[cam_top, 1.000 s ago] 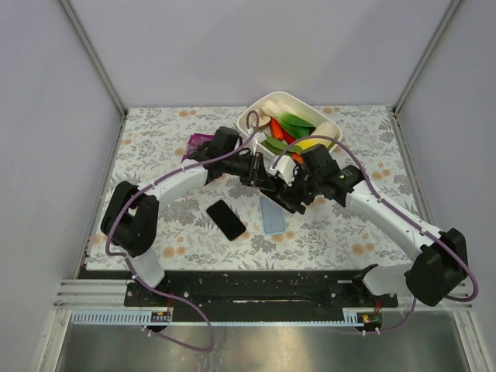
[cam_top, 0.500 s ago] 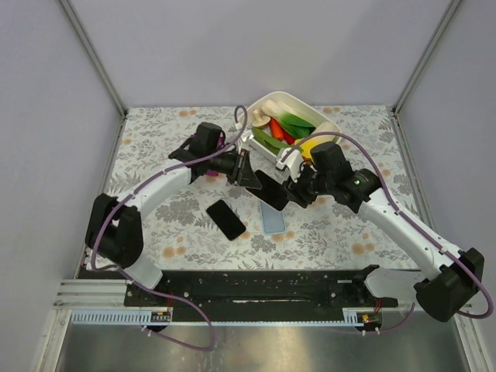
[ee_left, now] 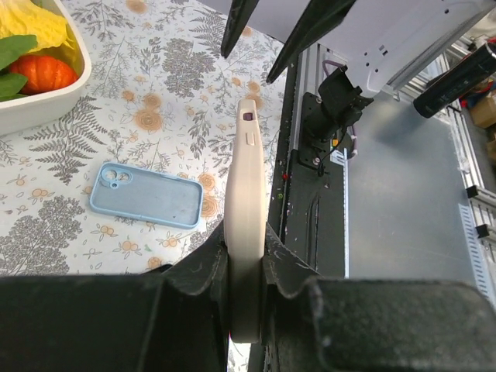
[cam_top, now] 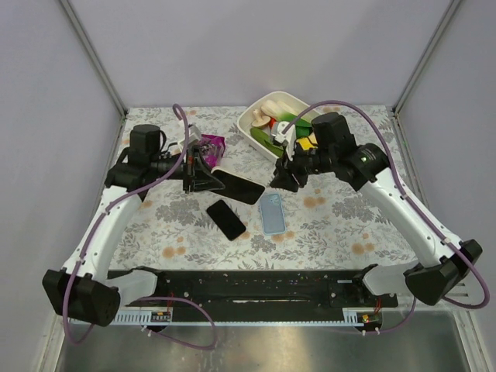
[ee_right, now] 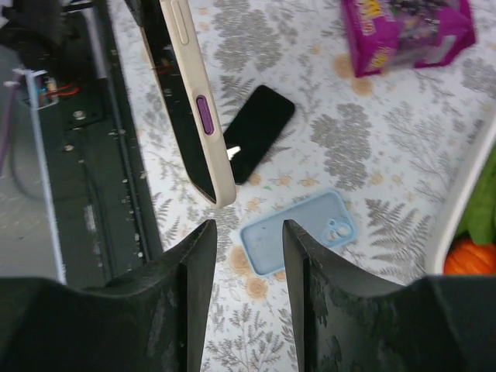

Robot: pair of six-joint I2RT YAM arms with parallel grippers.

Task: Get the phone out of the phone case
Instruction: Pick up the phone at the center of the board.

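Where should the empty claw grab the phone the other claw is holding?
The free end of the phone, sticking out away from the left claw. That claw pinches the flat faces at one end only, so the open right claw would probably do best coming from the opposite end, closing on the thin edges of the cream case.

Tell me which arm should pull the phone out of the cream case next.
Right. The left hand is clamped on the cased phone, holding it in the air, so it can only steady it. The right hand is open, empty and facing the phone's free end.
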